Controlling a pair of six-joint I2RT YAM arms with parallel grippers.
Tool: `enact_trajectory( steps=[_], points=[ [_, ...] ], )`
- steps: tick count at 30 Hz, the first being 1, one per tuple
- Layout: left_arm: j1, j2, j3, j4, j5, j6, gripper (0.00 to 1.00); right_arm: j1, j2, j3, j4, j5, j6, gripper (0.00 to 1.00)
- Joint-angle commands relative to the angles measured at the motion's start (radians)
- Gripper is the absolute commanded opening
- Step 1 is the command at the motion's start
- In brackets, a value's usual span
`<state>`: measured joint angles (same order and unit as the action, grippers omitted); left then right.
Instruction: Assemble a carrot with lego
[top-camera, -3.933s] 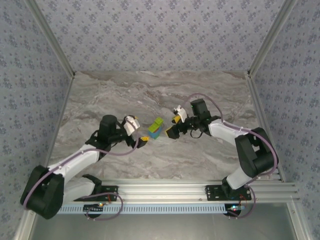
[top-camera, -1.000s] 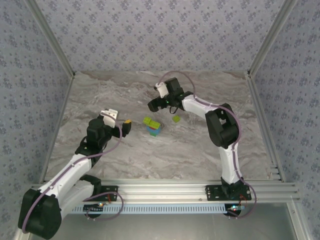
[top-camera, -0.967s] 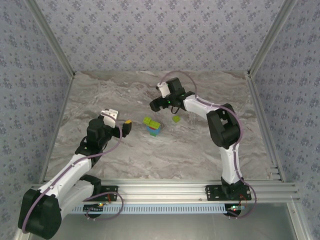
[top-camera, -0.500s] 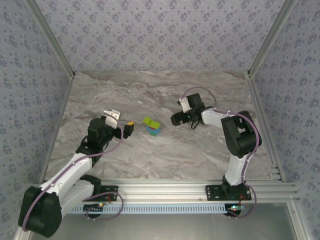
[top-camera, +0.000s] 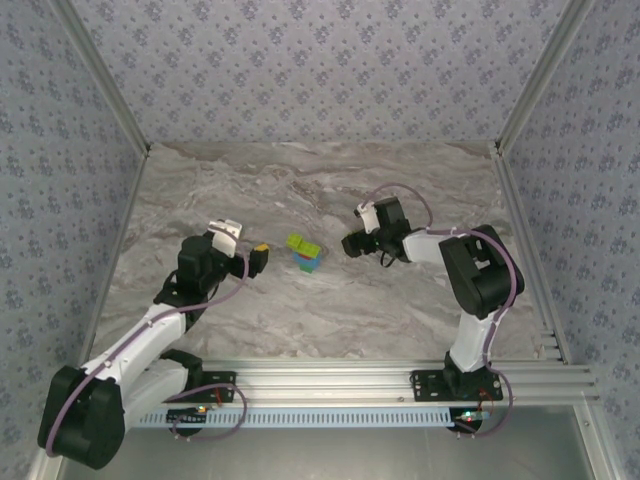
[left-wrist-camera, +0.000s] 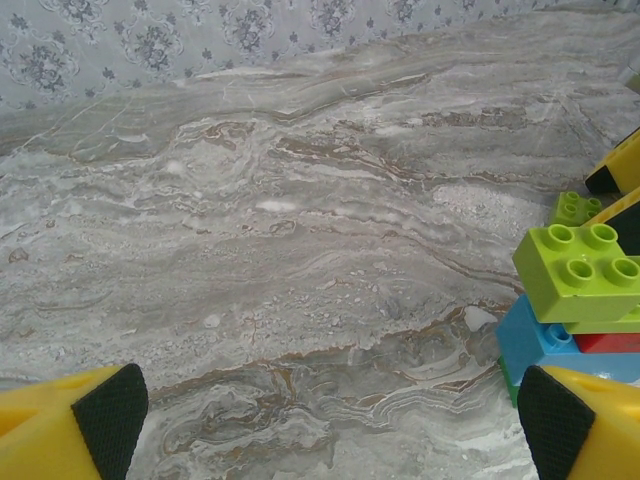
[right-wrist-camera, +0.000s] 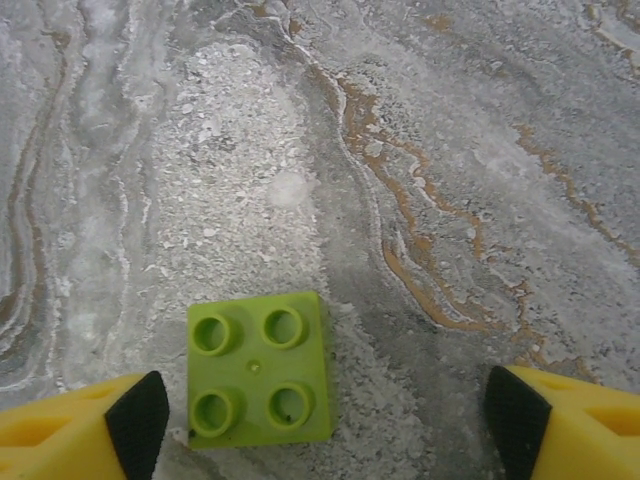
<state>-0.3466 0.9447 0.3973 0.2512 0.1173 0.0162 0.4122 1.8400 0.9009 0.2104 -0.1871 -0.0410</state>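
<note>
We see veined marble table (top-camera: 330, 180), floral-papered walls (top-camera: 320, 60); left gripper (left-wrist-camera: 330, 415) gapes empty, right gripper (right-wrist-camera: 328, 412) spread around loose lime brick (right-wrist-camera: 258, 368), not gripping.

The carrot (top-camera: 305, 252) sits between the left gripper (top-camera: 260, 258) and right gripper (top-camera: 350, 243), whose fingers (right-wrist-camera: 560, 420) flank a loose brick (right-wrist-camera: 258, 367).

No legible txt, labels, nos. or signs on anything.

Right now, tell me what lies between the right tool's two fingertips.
In the right wrist view, a loose lime-green four-stud brick lies on the marble table between the fingertips of the right tool, closer to the image-left one.
</note>
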Motion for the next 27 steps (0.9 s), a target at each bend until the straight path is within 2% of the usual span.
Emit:
enact_trajectory(
  steps=[1,5,9,19,24,27],
  points=[
    [0.004,-0.003,0.009,0.031,0.019,0.002,0.98,0.025,0.039,-0.024,0.027,-0.007,0.002,0.83],
    [0.005,-0.004,0.008,0.030,0.019,0.002,0.98,0.038,0.054,-0.030,0.039,-0.017,-0.019,0.77],
    [0.004,-0.004,0.008,0.029,0.017,0.001,0.97,0.047,0.059,-0.031,0.034,-0.037,-0.040,0.54],
    [0.004,-0.012,0.006,0.026,0.025,-0.003,0.97,0.073,0.040,-0.069,0.036,-0.031,-0.035,0.32],
    [0.004,-0.047,-0.003,0.029,0.059,-0.012,0.98,0.074,-0.077,-0.073,-0.033,-0.050,-0.019,0.30],
    [0.004,-0.101,-0.020,0.039,0.097,-0.037,0.98,0.064,-0.178,-0.040,-0.138,-0.121,-0.041,0.30]
  ],
)
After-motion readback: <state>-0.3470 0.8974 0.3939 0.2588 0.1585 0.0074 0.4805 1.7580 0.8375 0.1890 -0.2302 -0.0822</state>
